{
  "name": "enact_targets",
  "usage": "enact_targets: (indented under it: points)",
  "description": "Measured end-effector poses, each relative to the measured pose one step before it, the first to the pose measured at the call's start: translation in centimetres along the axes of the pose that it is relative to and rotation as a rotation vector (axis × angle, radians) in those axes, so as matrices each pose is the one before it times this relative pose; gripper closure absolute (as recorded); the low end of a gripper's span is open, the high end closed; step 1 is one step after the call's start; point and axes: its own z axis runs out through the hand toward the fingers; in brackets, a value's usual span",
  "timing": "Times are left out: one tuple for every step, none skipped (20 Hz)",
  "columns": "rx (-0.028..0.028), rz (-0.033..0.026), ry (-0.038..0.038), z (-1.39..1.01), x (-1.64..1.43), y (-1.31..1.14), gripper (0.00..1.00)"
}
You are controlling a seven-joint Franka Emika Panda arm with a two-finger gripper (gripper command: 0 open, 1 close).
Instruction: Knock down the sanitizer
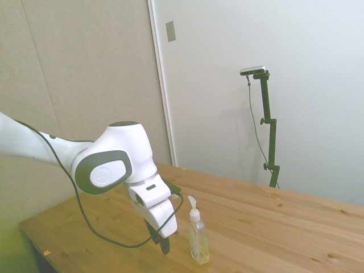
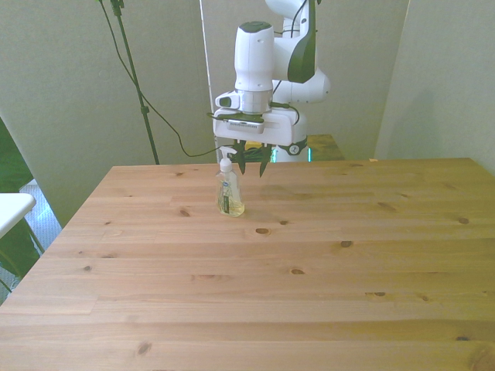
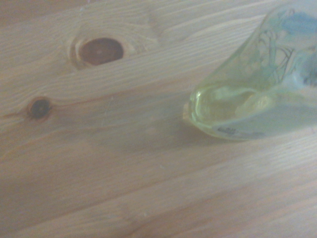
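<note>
The sanitizer (image 2: 230,193) stands upright on the wooden table (image 2: 309,278), a slim clear bottle with pale yellow liquid and a white pump top. In the side view the sanitizer (image 1: 198,240) is just beside my gripper (image 1: 160,242), with a small gap between them. My gripper (image 2: 252,164) hangs low behind the bottle and slightly toward the front view's right, at about pump height, open with nothing between its fingers. The wrist view shows the sanitizer's base (image 3: 242,106) from close by, resting on the wood.
A black cable (image 1: 108,236) loops down from the arm and back up to the gripper. A white surface (image 2: 11,207) sits beyond the table's edge at the front view's left. Dark knots (image 3: 101,50) mark the wood near the bottle.
</note>
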Motion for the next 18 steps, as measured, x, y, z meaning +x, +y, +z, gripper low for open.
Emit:
enact_targets:
  points:
    - [-0.00322, 0.00331, -0.00273, 0.221, 0.424, -0.204, 1.0]
    - [-0.00188, 0.00346, -0.00162, 0.148, 0.412, -0.181, 1.0]
    - [-0.00183, 0.00262, -0.00186, 0.154, 0.342, -0.166, 1.0]
    - [-0.0013, 0.00201, -0.00129, 0.12, 0.297, -0.162, 1.0]
    - [-0.00111, 0.00222, -0.00077, 0.101, 0.317, -0.171, 1.0]
    - [-0.00073, 0.00177, -0.00048, 0.081, 0.283, -0.178, 1.0]
    - [0.00035, 0.00107, 0.00084, 0.016, 0.304, -0.265, 1.0]
    - [0.00079, 0.00164, 0.00148, -0.019, 0.302, -0.266, 1.0]
    - [0.00176, 0.00201, 0.00261, -0.079, 0.31, -0.298, 1.0]
    - [0.00121, 0.00237, 0.00185, -0.032, 0.272, -0.312, 1.0]
    - [0.00252, 0.00297, 0.00276, -0.096, 0.316, -0.327, 1.0]
    - [0.00168, 0.00227, 0.0016, -0.02, 0.335, -0.344, 1.0]
    - [0.00117, 0.00186, 0.00129, 0.008, 0.34, -0.31, 1.0]
    - [0.00003, 0.00327, 0.00076, 0.078, 0.369, -0.266, 1.0]
    - [0.00011, 0.00489, 0.00094, 0.076, 0.417, -0.25, 1.0]
    - [0.00131, 0.00557, 0.00123, 0.036, 0.477, -0.219, 1.0]
    - [-0.00031, 0.00606, 0.00111, 0.105, 0.506, -0.171, 1.0]
    - [0.00039, 0.00662, 0.00149, 0.086, 0.564, -0.191, 1.0]
